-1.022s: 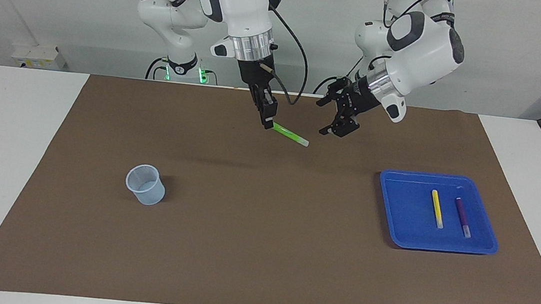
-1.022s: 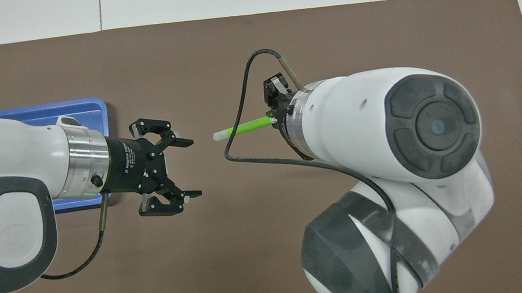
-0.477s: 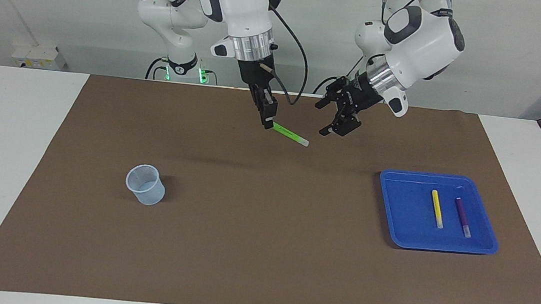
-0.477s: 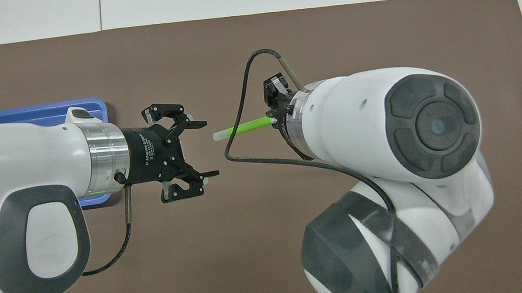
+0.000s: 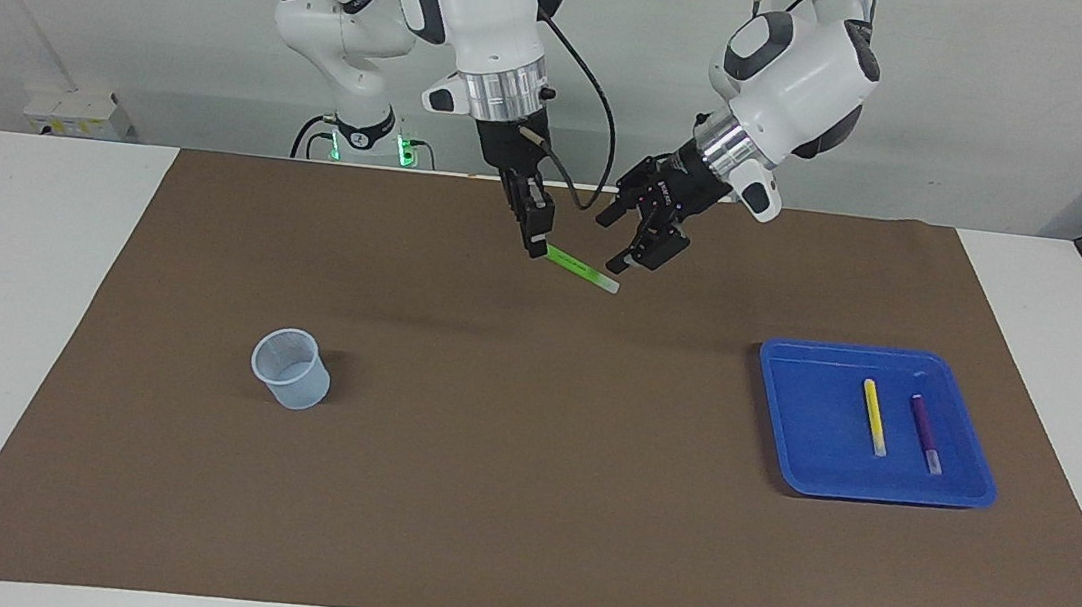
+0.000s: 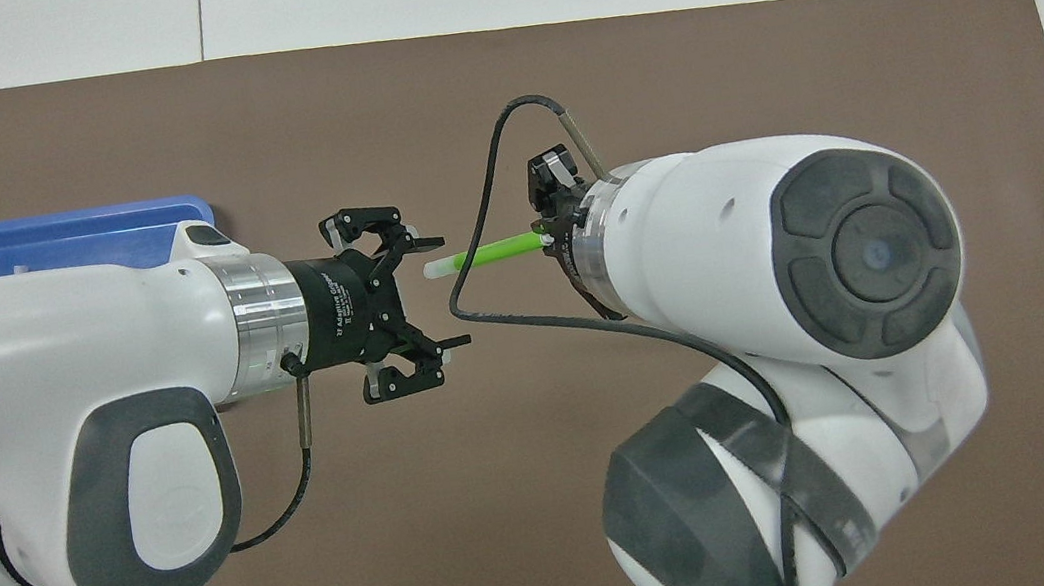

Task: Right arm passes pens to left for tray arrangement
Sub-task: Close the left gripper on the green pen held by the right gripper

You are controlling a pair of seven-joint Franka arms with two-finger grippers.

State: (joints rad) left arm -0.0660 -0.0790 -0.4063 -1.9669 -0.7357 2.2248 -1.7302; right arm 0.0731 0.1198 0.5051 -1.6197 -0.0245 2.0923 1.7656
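Gripping one end of the green pen [image 5: 581, 270], the right pincer [image 5: 535, 239] hangs in the upper middle of the facing view, above the brown mat [image 5: 520, 502] on the worktop [image 5: 18, 309]. Its fingers are clamped on the pen, which slants down and away from them, whitish tip free in the air. In the overhead view the same pen [image 6: 485, 254] sticks out of the right pincer [image 6: 551, 225] near the frame's centre.

Just beside that tip is the left pincer [image 5: 623, 248], its jaws spread wide and holding nothing; in the overhead view the left pincer [image 6: 441, 291] stands with the pen's tip close to its upper finger, though I cannot tell whether they touch.

In the facing view, the blue tray [image 5: 796, 411] lies in the frame's lower right, at the left arm's end of the mat. In it lie the yellow pen [image 5: 874, 416] and the purple pen [image 5: 925, 432], side by side and apart. A pale translucent cup [image 5: 291, 368] stands upright at the frame's lower left, well apart from everything else. In the overhead view only a strip of the tray [image 6: 71, 241] shows past the left arm.
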